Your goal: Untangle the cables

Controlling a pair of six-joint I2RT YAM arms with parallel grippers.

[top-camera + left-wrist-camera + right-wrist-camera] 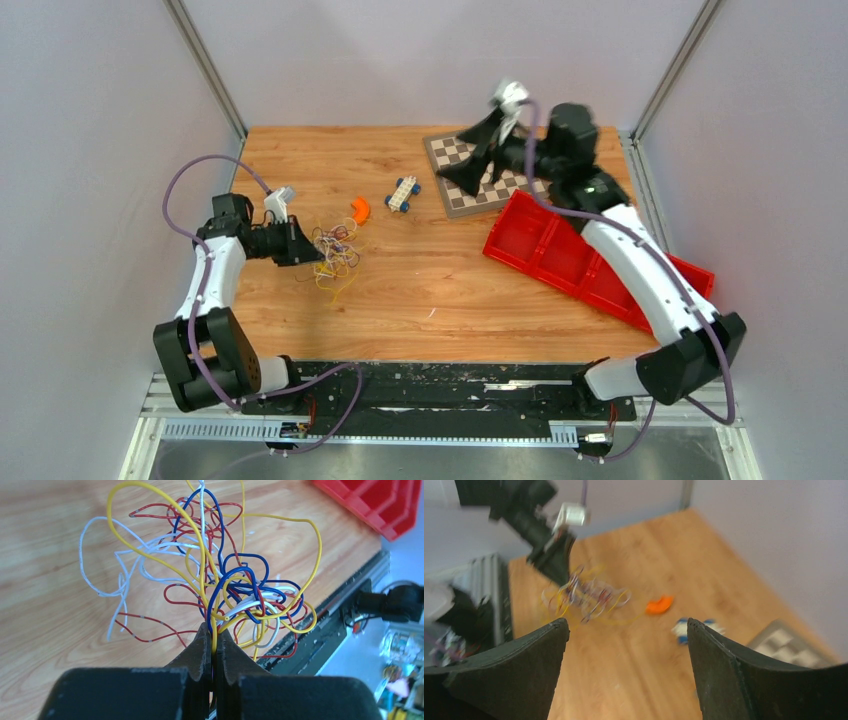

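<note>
Tangle of cables (333,250) lay on left part of table (450,290), near orange piece (360,208). Left gripper (309,248) was pinched together on yellow strand at bunch's edge; other loops fanned out over wood. Right gripper (478,160) hung above chessboard (447,152), well apart from cables, jaws spread wide, nothing between them. Red tray (545,245) lay just beside chessboard.

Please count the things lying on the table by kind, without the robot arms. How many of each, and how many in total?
Bundle of cables: 1
Orange piece: 1
Toy car: 1
Checkered board: 1
Red tray: 1
Total: 5
</note>
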